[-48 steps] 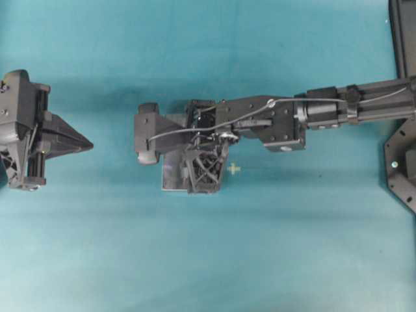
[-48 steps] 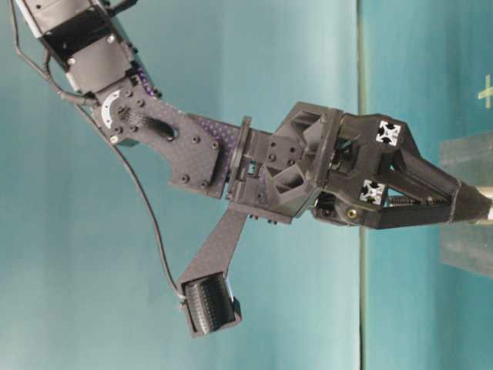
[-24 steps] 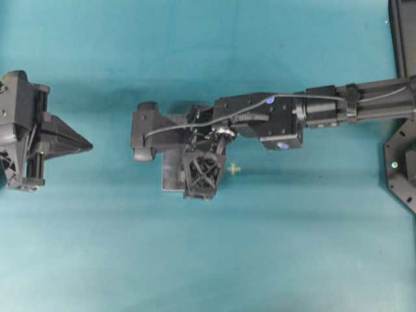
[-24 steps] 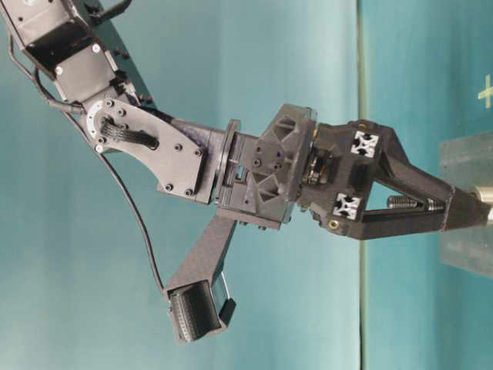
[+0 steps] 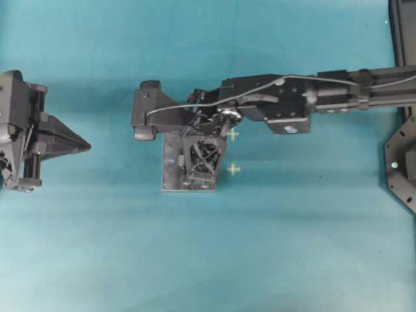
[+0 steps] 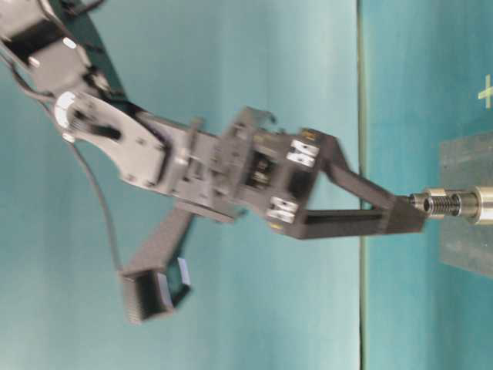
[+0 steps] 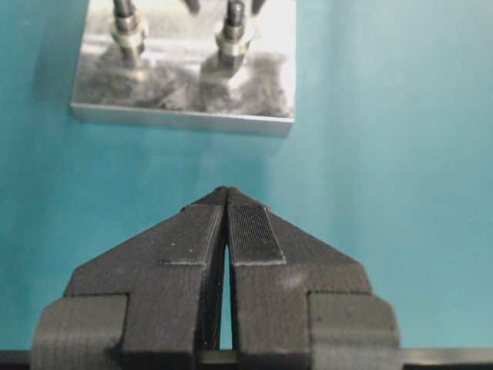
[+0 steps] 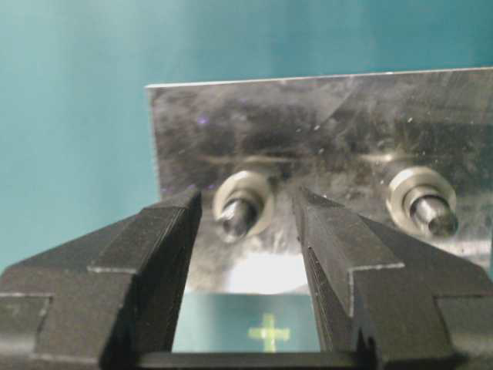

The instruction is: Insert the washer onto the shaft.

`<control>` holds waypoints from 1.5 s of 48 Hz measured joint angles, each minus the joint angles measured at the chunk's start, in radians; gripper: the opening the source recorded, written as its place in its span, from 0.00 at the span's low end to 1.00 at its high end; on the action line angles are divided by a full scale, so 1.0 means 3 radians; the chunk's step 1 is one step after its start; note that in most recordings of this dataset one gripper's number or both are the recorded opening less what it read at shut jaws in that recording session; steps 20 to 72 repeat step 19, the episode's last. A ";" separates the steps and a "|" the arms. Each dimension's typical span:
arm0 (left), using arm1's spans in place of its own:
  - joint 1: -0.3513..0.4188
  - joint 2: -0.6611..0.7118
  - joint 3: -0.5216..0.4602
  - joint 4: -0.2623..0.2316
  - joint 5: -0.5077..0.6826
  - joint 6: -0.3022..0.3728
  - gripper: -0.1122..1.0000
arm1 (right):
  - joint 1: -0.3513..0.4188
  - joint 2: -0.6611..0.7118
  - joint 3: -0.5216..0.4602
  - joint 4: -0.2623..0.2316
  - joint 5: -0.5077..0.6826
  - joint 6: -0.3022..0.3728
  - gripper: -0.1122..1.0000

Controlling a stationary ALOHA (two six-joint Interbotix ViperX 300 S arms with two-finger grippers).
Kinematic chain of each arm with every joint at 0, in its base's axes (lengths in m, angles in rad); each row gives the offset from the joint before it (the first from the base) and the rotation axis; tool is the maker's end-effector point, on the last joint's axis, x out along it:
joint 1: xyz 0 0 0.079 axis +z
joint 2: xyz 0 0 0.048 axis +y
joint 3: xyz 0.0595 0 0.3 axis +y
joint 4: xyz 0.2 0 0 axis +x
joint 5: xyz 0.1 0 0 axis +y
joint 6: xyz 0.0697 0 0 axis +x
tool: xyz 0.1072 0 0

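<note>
Teal cloth [image 5: 292, 247] carries your metal plate [image 8: 323, 116]; its near shaft [image 8: 235, 214] seemingly wears a washer [image 8: 245, 202]. Right gripper [image 8: 246, 223] gapes empty; left gripper [image 7: 227, 223] stays pinched.

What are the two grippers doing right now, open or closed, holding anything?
Left gripper: closed, black fingers pressed together, holding nothing.
Right gripper: open, empty, fingers either side of a threaded steel shaft.

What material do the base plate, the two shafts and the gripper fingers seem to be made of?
Base plate: probably bare aluminium or steel, with a scuffed, mirror-like sheen. Shafts: bright metal, threaded, with shiny rings around them. Right gripper fingers: matte black plastic with a layered, likely printed texture.
</note>
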 measured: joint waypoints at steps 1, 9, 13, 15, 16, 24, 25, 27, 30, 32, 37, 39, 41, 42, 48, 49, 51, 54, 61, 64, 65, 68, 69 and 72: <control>0.0000 0.0000 0.0000 0.0000 0.0000 0.0000 0.10 | 0.0000 -0.0015 0.0005 0.0000 0.0000 0.0000 0.60; 0.0000 -0.0015 0.0000 0.0000 0.0000 0.0000 0.10 | 0.0000 -0.0205 0.0097 0.0000 -0.0031 0.0000 0.60; 0.0000 -0.0010 0.0005 0.0000 0.0005 0.0005 0.10 | 0.0000 -0.0337 0.0199 0.0000 -0.0082 0.0000 0.60; 0.0000 -0.0015 0.0005 0.0000 0.0000 0.0000 0.10 | 0.0000 -0.0419 0.0266 -0.0005 -0.0118 0.0000 0.60; 0.0000 -0.0015 0.0000 0.0000 0.0000 0.0000 0.10 | 0.0000 -0.0460 0.0302 -0.0005 -0.0138 0.0000 0.60; 0.0000 -0.0015 0.0005 0.0000 0.0000 0.0000 0.10 | 0.0000 -0.0583 0.0419 0.0000 -0.0205 0.0005 0.60; 0.0000 -0.0015 0.0005 0.0000 0.0000 0.0000 0.10 | 0.0000 -0.0583 0.0419 0.0000 -0.0205 0.0005 0.60; 0.0000 -0.0015 0.0005 0.0000 0.0000 0.0000 0.10 | 0.0000 -0.0583 0.0419 0.0000 -0.0205 0.0005 0.60; 0.0000 -0.0015 0.0005 0.0000 0.0000 0.0000 0.10 | 0.0000 -0.0583 0.0419 0.0000 -0.0205 0.0005 0.60; 0.0000 -0.0015 0.0005 0.0000 0.0000 0.0000 0.10 | 0.0000 -0.0583 0.0419 0.0000 -0.0205 0.0005 0.60; 0.0000 -0.0015 0.0005 0.0000 0.0000 0.0000 0.10 | 0.0000 -0.0583 0.0419 0.0000 -0.0205 0.0005 0.60; 0.0000 -0.0015 0.0005 0.0000 0.0000 0.0000 0.10 | 0.0000 -0.0583 0.0419 0.0000 -0.0205 0.0005 0.60; 0.0000 -0.0015 0.0005 0.0000 0.0000 0.0000 0.10 | 0.0000 -0.0583 0.0419 0.0000 -0.0205 0.0005 0.60; 0.0000 -0.0015 0.0005 0.0000 0.0000 0.0000 0.10 | 0.0000 -0.0583 0.0419 0.0000 -0.0205 0.0005 0.60; 0.0000 -0.0015 0.0005 0.0000 0.0000 0.0000 0.10 | 0.0000 -0.0583 0.0419 0.0000 -0.0205 0.0005 0.60; 0.0000 -0.0015 0.0005 0.0000 0.0000 0.0000 0.10 | 0.0000 -0.0583 0.0419 0.0000 -0.0205 0.0005 0.60; 0.0000 -0.0015 0.0005 0.0000 0.0000 0.0000 0.10 | 0.0000 -0.0583 0.0419 0.0000 -0.0205 0.0005 0.60; 0.0000 -0.0015 0.0005 0.0000 0.0000 0.0000 0.10 | 0.0000 -0.0583 0.0419 0.0000 -0.0205 0.0005 0.60; 0.0000 -0.0015 0.0005 0.0000 0.0000 0.0000 0.10 | 0.0000 -0.0583 0.0419 0.0000 -0.0205 0.0005 0.60; 0.0000 -0.0015 0.0005 0.0000 0.0000 0.0000 0.10 | 0.0000 -0.0583 0.0419 0.0000 -0.0205 0.0005 0.60; 0.0000 -0.0015 0.0005 0.0000 0.0000 0.0000 0.10 | 0.0000 -0.0583 0.0419 0.0000 -0.0205 0.0005 0.60; 0.0000 -0.0015 0.0005 0.0000 0.0000 0.0000 0.10 | 0.0000 -0.0583 0.0419 0.0000 -0.0205 0.0005 0.60; 0.0000 -0.0015 0.0005 0.0000 0.0000 0.0000 0.10 | 0.0000 -0.0583 0.0419 0.0000 -0.0205 0.0005 0.60; 0.0000 -0.0015 0.0005 0.0000 0.0000 0.0000 0.10 | 0.0000 -0.0583 0.0419 0.0000 -0.0205 0.0005 0.60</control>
